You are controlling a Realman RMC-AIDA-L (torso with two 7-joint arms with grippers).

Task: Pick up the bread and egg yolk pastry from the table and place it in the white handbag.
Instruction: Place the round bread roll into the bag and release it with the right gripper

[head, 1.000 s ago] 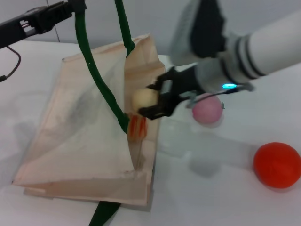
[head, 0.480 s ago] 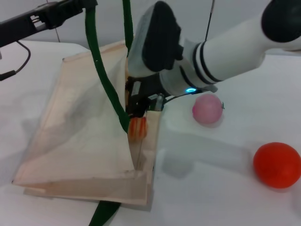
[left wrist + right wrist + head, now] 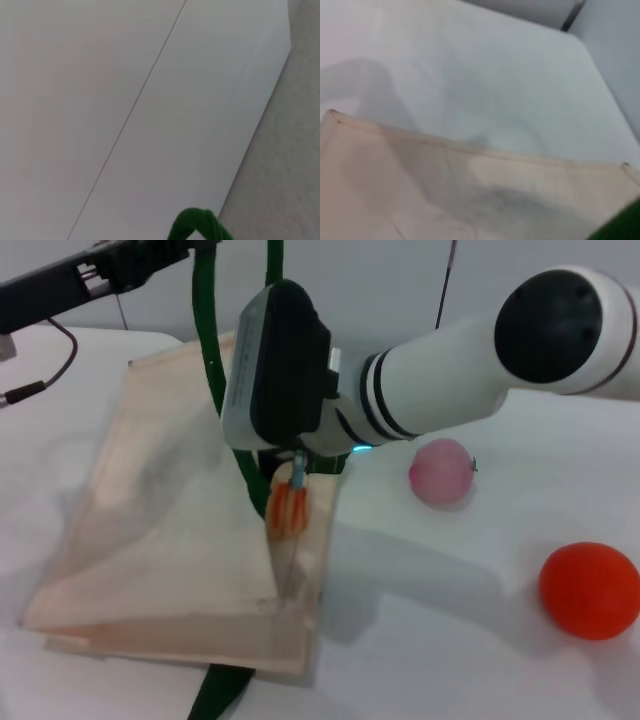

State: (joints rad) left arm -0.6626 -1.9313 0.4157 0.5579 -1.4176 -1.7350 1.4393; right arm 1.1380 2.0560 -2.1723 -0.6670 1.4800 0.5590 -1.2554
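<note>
Right hand (image 3: 290, 455) inside white handbag (image 3: 150, 540) mouth, bread (image 3: 288, 508) at edge

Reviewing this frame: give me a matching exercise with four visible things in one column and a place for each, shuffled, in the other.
Things:
1. bread
2. pink ball
3. orange ball
4. left gripper

Places:
A. nearest the table's right edge
B. raised at the back left, at the green strap
C. in the white handbag opening, below the right arm
D. on the table just right of the handbag

Pairs: 1-C, 2-D, 3-A, 4-B
</note>
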